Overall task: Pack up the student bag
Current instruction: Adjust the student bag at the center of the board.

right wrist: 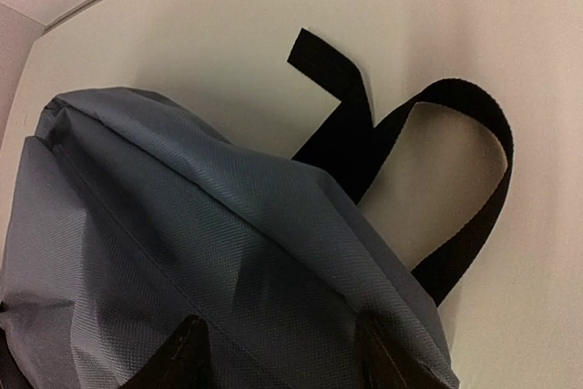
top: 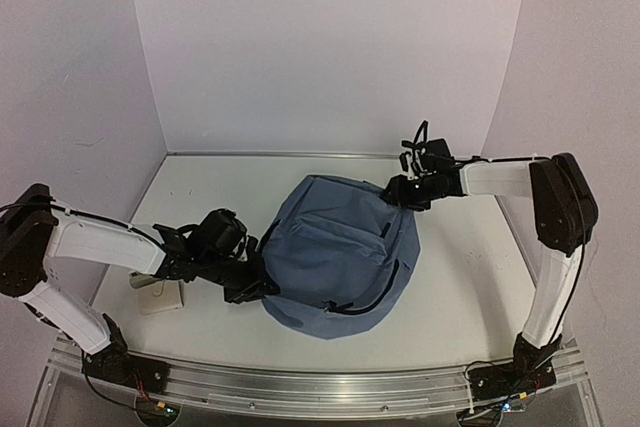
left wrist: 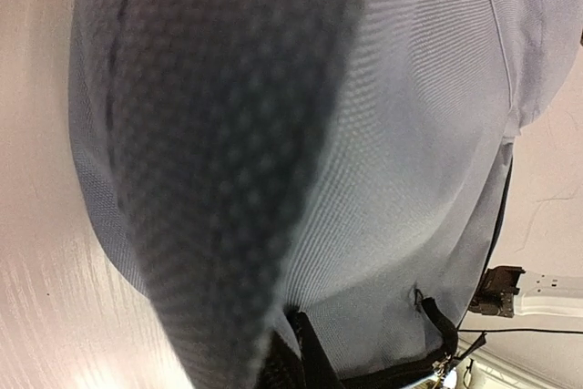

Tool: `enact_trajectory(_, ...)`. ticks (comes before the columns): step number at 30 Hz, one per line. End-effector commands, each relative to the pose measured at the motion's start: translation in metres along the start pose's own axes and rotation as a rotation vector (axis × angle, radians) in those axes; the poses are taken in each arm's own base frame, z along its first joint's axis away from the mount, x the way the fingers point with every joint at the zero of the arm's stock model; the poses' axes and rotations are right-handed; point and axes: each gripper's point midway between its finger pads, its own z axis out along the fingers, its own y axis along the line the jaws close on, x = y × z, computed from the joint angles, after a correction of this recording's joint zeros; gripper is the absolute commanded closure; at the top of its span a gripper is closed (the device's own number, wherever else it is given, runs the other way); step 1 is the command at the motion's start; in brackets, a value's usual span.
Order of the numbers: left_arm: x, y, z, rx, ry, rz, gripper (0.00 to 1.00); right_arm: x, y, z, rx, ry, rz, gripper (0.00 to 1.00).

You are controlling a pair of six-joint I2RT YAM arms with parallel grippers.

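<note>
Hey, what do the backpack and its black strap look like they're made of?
Backpack: woven synthetic cloth, probably nylon or polyester, in matte slate-blue. A fine diagonal weave shows up close.
Strap: flat black webbing, matte, stiff enough to hold its loop.

student bag (top: 335,252) | slate-blue, black straps | lying flat on table (top: 470,287), front up

Left wrist view: student bag (left wrist: 437,134) fills the frame, cloth nearest the lens a dark blur, cut off on most sides. Top view: L gripper (top: 255,287) tips buried against bag's edge, jaw gap can't be told. Partly hidden under L arm (top: 100,242): beige thing (top: 160,297), unidentifiable. R gripper (right wrist: 278,375): fingers (right wrist: 187,360) just dark stubs, bases cut by bottom edge.
</note>
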Motion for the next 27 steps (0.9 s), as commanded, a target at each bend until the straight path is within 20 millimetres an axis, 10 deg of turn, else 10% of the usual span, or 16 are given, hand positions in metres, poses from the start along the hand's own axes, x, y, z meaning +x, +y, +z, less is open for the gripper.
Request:
enact_trajectory(1,-0.01,0.014,0.004,-0.047,-0.027,-0.006,0.99,0.016,0.024,-0.014,-0.124,0.039,-0.016,0.6)
enact_trajectory(6,-0.038,0.022,-0.01,-0.052,-0.065,0.002,1.0,0.032,0.021,-0.025,-0.114,0.053,0.039,0.99)
enact_trajectory(13,-0.112,0.023,-0.038,-0.097,-0.189,0.098,1.0,0.074,0.021,-0.075,-0.049,0.024,0.169,1.0)
enact_trajectory(21,-0.199,0.011,-0.039,-0.101,-0.283,0.209,1.0,0.172,0.079,-0.123,-0.125,0.095,0.269,1.0)
enact_trajectory(27,-0.239,-0.028,-0.025,0.03,-0.251,0.302,1.0,0.205,0.115,-0.151,-0.229,0.135,0.29,1.0)
